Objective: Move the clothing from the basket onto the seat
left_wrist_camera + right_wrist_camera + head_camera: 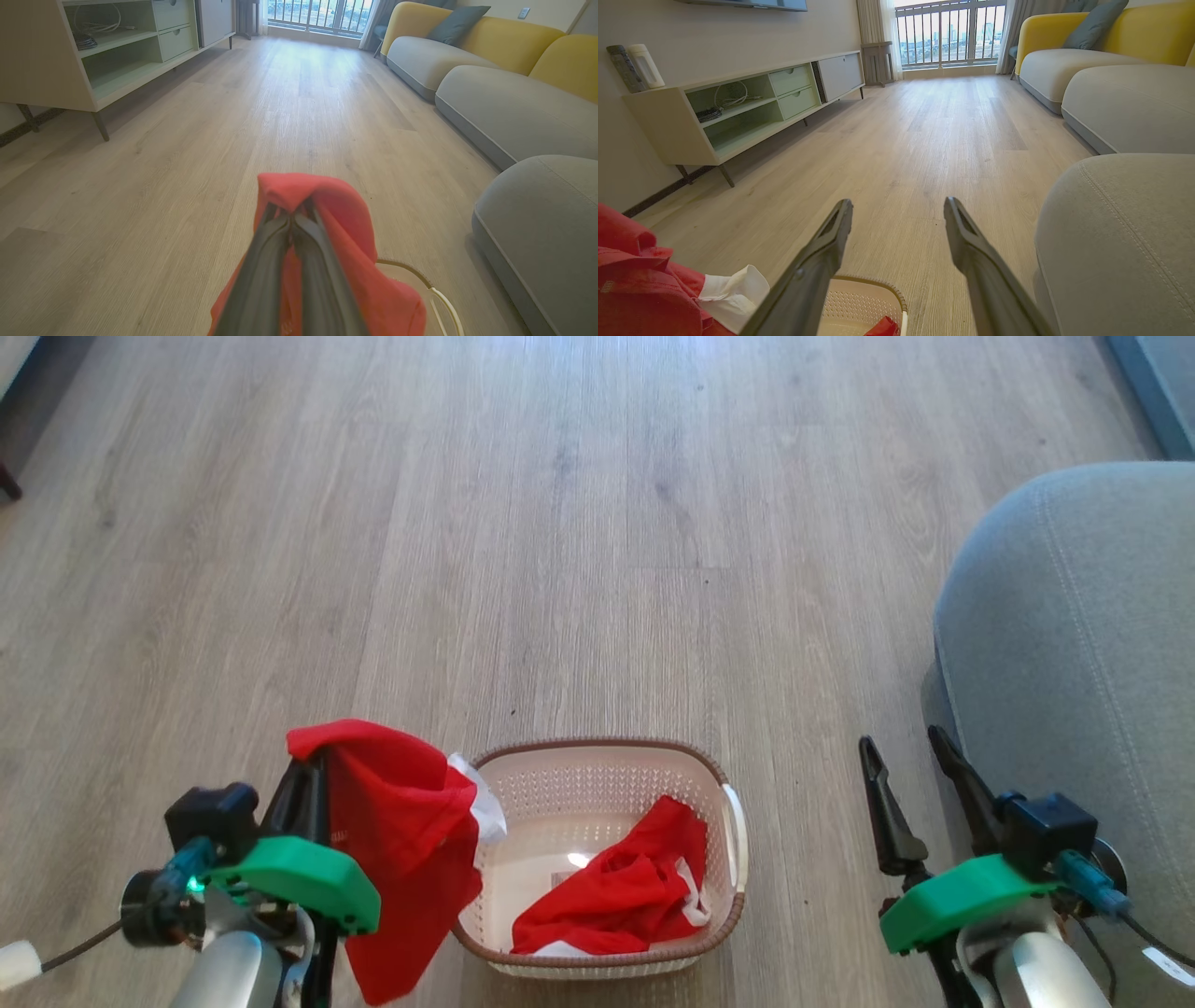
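Left tool (292, 217) sits closest to me, low at the near left. Its two fingers are pressed together and clamped on a red garment (401, 821). The cloth drapes over the tips and hangs straight down, long axis vertical, with white trim at its right edge. In the head view it covers the left wall of the basket (597, 745). A second red garment (625, 887) lies crumpled inside the basket, toward its near right wall.

As I read it, the coming move turns on one relation. The seat (1074, 644) lies well to the right of the held garment, with the whole basket and the right tool (901, 739) in between. The right tool is much the nearer to the seat, just beside its rounded left edge, but its fingers stand wide apart with nothing in them. So I judge the right arm must come leftward to the hanging cloth and take it over, while the left arm stays nearly in place.

The basket stands on a pale wood-plank floor (560, 523). Farther off I see a low open cabinet (738, 112) along the left wall, a grey and yellow sofa (504, 98) on the right, and a railed window (948, 32) at the far end.
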Motion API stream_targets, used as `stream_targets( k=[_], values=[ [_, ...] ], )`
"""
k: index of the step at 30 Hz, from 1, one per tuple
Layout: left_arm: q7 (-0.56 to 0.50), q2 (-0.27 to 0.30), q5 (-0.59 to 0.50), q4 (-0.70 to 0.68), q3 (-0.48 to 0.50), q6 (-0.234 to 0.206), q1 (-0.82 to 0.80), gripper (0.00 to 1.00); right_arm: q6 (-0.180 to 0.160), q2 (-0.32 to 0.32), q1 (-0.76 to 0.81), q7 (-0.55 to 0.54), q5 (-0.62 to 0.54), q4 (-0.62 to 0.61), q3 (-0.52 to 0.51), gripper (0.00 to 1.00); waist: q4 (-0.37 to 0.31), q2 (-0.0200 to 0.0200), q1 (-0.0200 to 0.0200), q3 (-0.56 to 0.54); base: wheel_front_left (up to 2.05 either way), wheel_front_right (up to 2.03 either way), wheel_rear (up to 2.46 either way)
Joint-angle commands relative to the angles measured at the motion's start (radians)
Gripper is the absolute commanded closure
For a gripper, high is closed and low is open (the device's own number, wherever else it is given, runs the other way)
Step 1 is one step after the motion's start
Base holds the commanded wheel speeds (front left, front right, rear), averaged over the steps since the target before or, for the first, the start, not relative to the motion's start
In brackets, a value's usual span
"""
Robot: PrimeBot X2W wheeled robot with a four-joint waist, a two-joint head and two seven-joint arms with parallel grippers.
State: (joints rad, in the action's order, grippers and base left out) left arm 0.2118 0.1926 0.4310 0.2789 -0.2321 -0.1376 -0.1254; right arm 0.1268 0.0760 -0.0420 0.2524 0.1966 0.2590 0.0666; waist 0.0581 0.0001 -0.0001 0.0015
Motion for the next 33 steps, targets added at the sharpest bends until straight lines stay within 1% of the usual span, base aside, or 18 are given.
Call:
stream_targets(
  k=[1,8,26,29,31,33],
  values=[
    [0.001,0.027,0.0,-0.047,0.039,-0.01,-0.038,1.0,0.004,0.018,-0.014,0.009,0.007,-0.027,0.026,0.0,0.001,-0.0001,0.0001,-0.004,0.0,0.0,0.0],
    [-0.01,0.035,0.003,-0.076,0.038,-0.019,-0.024,1.0,0.004,0.02,-0.016,0.009,0.008,-0.025,0.037,0.0,0.001,-0.0001,0.0001,-0.004,0.0,0.0,0.0],
    [-0.011,0.042,0.003,-0.093,0.025,-0.034,-0.028,1.0,0.004,0.027,-0.028,0.009,0.006,-0.024,0.057,0.0,-0.005,-0.0001,0.0001,0.003,0.0,0.0,0.0],
    [-0.013,0.044,0.0,-0.105,0.018,-0.033,-0.032,1.0,0.004,0.033,-0.037,0.009,0.011,-0.024,0.094,0.0,-0.008,-0.0001,0.0001,0.004,0.0,0.0,0.0],
    [-0.016,0.043,-0.004,-0.122,0.008,-0.029,-0.037,1.0,0.004,0.04,-0.058,0.009,0.027,-0.03,0.155,0.0,-0.01,-0.0001,0.0001,0.007,0.0,0.0,0.0],
    [-0.022,0.041,-0.01,-0.143,-0.008,-0.024,-0.045,1.0,0.004,0.052,-0.089,0.009,0.048,-0.033,0.238,0.0,-0.011,-0.0001,0.0001,0.007,0.0,0.0,0.0]
  ],
)
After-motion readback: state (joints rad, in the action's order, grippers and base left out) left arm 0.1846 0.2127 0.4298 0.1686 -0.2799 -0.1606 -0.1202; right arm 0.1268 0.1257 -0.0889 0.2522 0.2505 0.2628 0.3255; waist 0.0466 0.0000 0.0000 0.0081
